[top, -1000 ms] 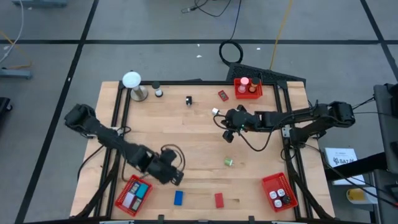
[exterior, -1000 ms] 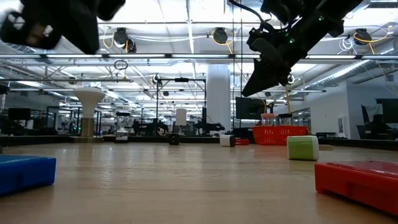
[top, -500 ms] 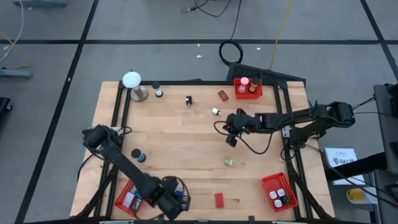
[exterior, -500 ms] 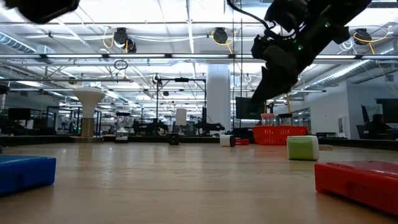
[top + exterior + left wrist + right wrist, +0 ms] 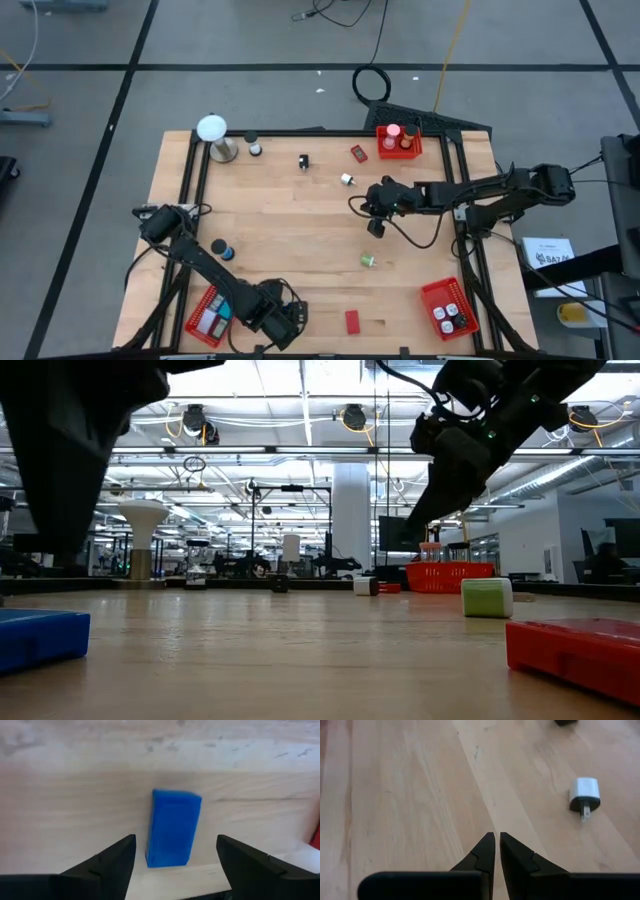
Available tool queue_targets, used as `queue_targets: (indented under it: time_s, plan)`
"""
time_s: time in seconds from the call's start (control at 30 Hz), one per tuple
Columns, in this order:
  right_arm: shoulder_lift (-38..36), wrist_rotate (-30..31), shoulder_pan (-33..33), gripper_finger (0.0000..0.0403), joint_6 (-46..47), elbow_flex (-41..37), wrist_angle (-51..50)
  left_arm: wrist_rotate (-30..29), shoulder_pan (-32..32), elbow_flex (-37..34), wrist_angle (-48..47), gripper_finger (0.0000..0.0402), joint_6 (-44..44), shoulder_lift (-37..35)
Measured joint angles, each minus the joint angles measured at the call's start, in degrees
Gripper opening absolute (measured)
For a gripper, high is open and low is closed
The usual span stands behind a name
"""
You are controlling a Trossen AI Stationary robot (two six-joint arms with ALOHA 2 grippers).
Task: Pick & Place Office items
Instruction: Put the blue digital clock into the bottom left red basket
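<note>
My left tool [image 5: 175, 857] hangs open just above the surface [image 5: 75, 795], its two fingers [image 5: 112, 862] straddling a blue block [image 5: 173, 835] that lies flat between them, untouched. Beside it (toward the corner) sits a red mesh basket [image 5: 207, 318]. My right tool [image 5: 497, 851] is closed on nothing, mid-surface; a white plug adapter [image 5: 585, 794] lies ahead of it.

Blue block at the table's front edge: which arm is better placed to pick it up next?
Left. Its end effector hangs right above the blue block, open, one finger either side. The right end effector is shut, far off mid-table near the white plug.
</note>
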Motion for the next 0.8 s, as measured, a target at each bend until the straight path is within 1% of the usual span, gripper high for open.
queue_targets:
  time_s: [0.23, 0.37, 0.53, 0.63, 0.8]
  plan:
    - [-1.4, 0.0, 0.0, 0.0017, 0.0, 0.0, -0.3, 1.1, 1.2, 0.0, 0.3, 0.0248, 3.4, 1.1]
    - [-1.6, 0.1, 0.0, 0.0017, 0.0, 0.0, -0.2, 3.8, 1.2, 0.0, 0.4, 0.0245, 3.6, 2.4]
    - [-1.6, 0.1, 0.0, 0.0017, 0.0, 0.0, -0.2, 5.3, 1.2, 0.0, 0.7, 0.0238, 3.9, 3.1]
    - [-1.6, 1.2, 0.0, 0.0017, -0.1, 0.0, 0.2, 5.4, 1.2, 0.0, 0.5, 0.0215, 4.0, 3.1]
    - [-1.6, 1.9, 0.0, 0.0017, 0.0, 0.0, 0.2, 5.4, 1.2, 0.0, 0.0, 0.0161, 4.2, 3.2]
